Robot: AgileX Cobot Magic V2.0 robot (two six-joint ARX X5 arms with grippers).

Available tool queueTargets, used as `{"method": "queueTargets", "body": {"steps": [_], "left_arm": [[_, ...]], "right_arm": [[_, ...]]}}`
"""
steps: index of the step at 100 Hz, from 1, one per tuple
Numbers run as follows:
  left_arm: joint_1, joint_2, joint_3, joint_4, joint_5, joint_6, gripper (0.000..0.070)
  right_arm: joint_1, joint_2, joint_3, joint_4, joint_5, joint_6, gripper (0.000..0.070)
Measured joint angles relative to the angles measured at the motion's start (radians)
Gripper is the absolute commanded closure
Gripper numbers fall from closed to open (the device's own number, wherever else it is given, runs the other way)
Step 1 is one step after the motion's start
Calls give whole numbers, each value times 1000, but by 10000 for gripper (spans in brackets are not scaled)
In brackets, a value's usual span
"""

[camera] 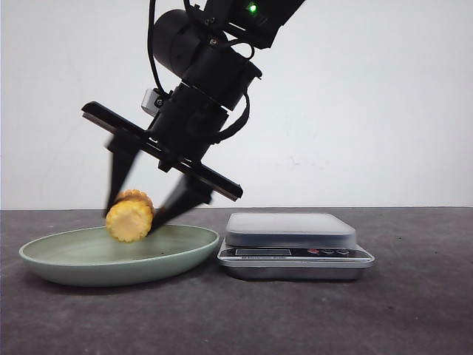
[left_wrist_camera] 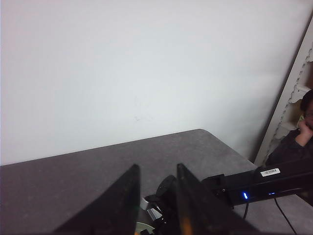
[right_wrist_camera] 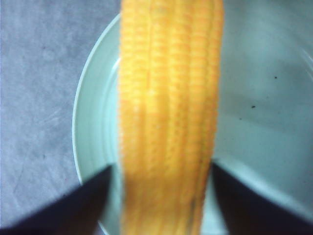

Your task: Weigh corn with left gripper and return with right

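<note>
The corn [camera: 130, 216], a short yellow-orange cob piece, is just above the green plate [camera: 66, 268] at the left. My right gripper [camera: 133, 217] reaches down over it with a finger on each side. Its fingers look blurred. In the right wrist view the corn [right_wrist_camera: 168, 122] fills the space between the fingers, with a thin strip of plate [right_wrist_camera: 85, 112] showing beside one finger, so the jaws stand slightly apart from it. My left gripper [left_wrist_camera: 157, 169] shows only in its own wrist view. It is held high, only slightly open and empty.
A silver kitchen scale [camera: 295, 245] with a bare platform stands right of the plate on the dark table. The right arm [left_wrist_camera: 254, 186] with a blue light shows in the left wrist view. A white wall is behind.
</note>
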Motion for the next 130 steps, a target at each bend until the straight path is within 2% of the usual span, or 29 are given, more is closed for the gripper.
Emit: {"method": "queueTargets", "body": {"steps": [17, 25, 30, 38, 49, 61, 79, 89, 97, 109, 130], "left_arm": [[0, 0, 0, 0, 0, 0, 596], [0, 0, 0, 0, 0, 1, 596], [0, 0, 0, 0, 0, 3, 596], [0, 0, 0, 0, 0, 3, 596], [0, 0, 0, 0, 0, 3, 597], [0, 0, 0, 0, -5, 4, 597], [0, 0, 0, 0, -53, 10, 600], [0, 0, 0, 0, -69, 12, 666], [0, -1, -8, 0, -82, 12, 683], [0, -2, -28, 0, -84, 12, 688], [0, -19, -117, 0, -84, 8, 688]], "right_arm": [[-17, 0, 0, 2, -101, 6, 15], [-28, -2, 3, 2, -110, 6, 42], [-35, -12, 8, 2, -108, 6, 134], [-49, -54, 21, 0, -88, -7, 326], [-61, -170, 54, 1, -31, -71, 700], [-60, -336, 72, -43, 96, -188, 697], [41, -527, 73, -192, 465, -383, 697], [134, -608, 71, -187, 617, -492, 697], [206, -675, 69, -156, 657, -549, 697], [298, -773, 28, -74, 663, -605, 697], [431, -948, -171, 57, 737, -759, 697]]}}
